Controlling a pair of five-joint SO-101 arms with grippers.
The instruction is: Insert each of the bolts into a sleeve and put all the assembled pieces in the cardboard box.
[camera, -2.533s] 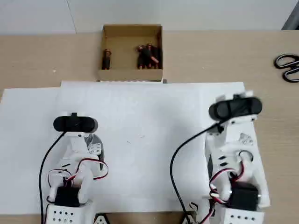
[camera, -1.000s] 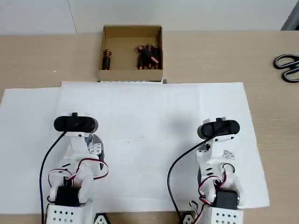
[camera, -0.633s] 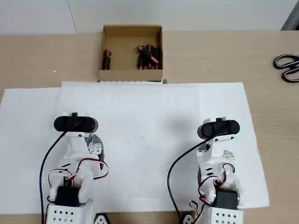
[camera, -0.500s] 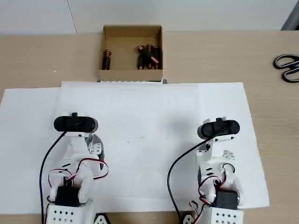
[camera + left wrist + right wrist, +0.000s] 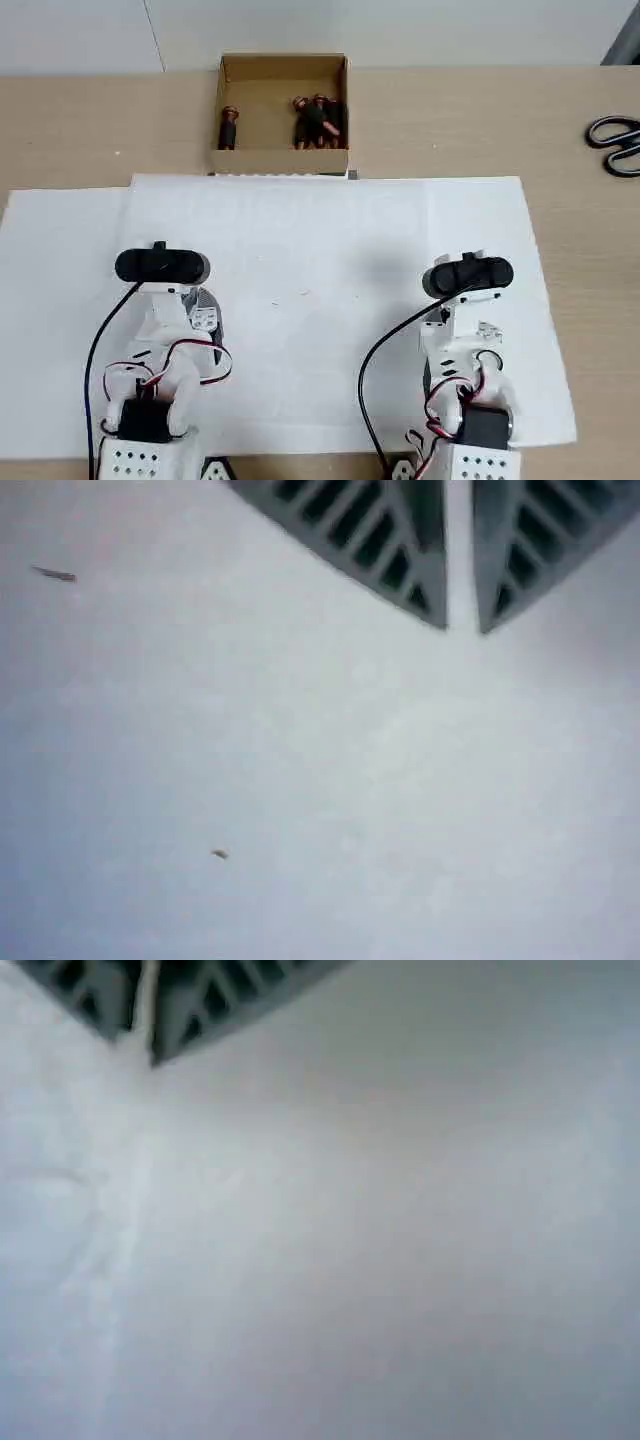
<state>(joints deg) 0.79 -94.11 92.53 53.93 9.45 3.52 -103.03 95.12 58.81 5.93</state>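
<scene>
While left hand [image 5: 460, 620] and right hand [image 5: 140, 1045] hang clenched empty, copper-tipped black bolt assemblies [image 5: 229, 127] lie front-to-back in the brown cardboard box [image 5: 283, 160].

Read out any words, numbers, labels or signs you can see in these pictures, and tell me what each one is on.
No text can be read anywhere.
The sticker on one arm: marks too small to read.
The sticker on the other arm: marks too small to read.
The cardboard box, paper sheet and scissors: no print visible.
</scene>
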